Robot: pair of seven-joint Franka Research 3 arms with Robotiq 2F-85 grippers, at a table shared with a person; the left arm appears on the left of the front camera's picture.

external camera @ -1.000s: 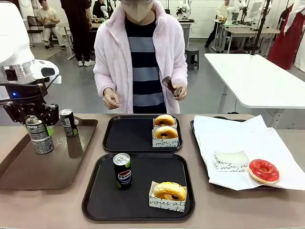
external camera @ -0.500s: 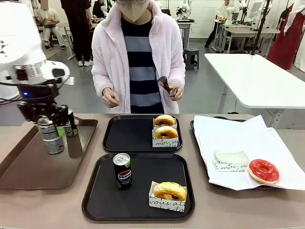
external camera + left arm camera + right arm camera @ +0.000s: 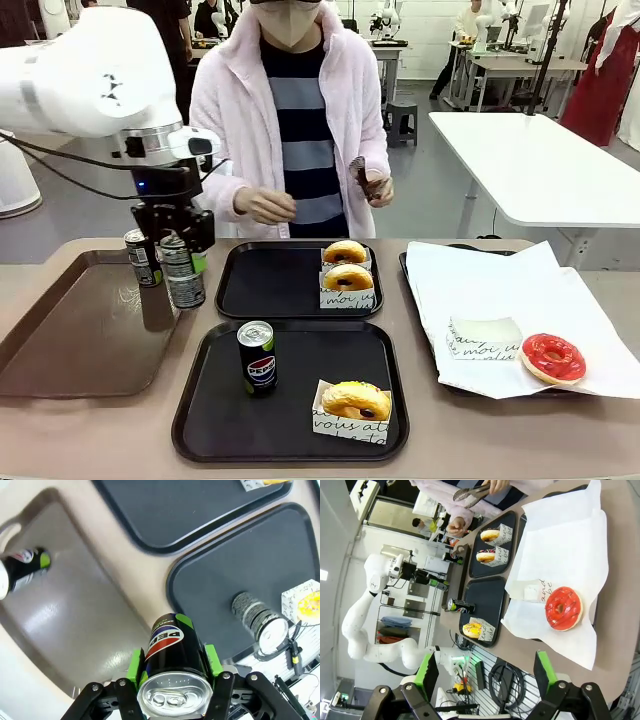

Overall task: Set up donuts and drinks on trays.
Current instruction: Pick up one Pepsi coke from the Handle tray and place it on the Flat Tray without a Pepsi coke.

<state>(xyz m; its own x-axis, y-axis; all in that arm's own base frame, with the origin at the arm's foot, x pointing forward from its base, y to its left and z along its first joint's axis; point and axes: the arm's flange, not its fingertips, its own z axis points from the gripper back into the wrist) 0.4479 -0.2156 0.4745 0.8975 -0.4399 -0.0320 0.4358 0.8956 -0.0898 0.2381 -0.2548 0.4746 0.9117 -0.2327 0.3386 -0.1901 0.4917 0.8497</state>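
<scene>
The fingers of the left gripper [image 3: 182, 246] clamp a slim can [image 3: 170, 645] near its top, lifted just left of the far black tray [image 3: 270, 285]. Judging by looks, it is sealed and weighty, with thin, slippery walls, so a firm squeeze across the body suits it. A second ago it hung well left of that tray. The fingers of the right gripper [image 3: 485, 675] stand wide and empty.

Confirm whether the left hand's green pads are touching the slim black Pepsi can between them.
Touching. The left wrist view shows the slim black Pepsi can clamped between the left hand's green pads, one pressed flat against each side.
</scene>
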